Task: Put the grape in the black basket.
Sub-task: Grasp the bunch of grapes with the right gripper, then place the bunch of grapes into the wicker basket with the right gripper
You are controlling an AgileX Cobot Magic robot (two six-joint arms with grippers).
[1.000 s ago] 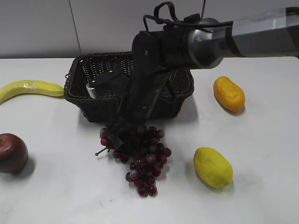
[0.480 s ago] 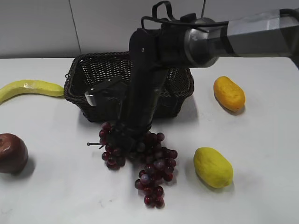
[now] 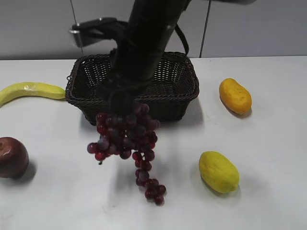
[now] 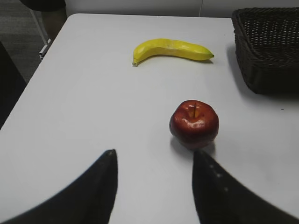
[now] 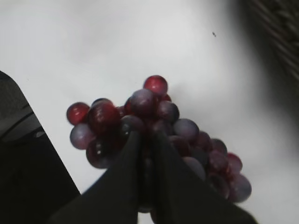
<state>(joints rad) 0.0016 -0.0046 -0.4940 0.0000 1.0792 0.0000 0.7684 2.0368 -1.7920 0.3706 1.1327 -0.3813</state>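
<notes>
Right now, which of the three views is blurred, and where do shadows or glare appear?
Right wrist view: soft focus; the grape and the right gripper shut on it look blurred, the black basket a dark smear. Exterior view: sharp, faint shadows under the yellow fruit. Left wrist view: clear, small glare on the apple.

Right arm: matte black housing, thick and roughly cylindrical, with a thin black cable looped at its side. Silver-grey bracket projects from it. Right end effector: two black tapered fingers, smooth. Left end effector: two black, curved, pointed fingers, matte finish, faint small dimples on one.
</notes>
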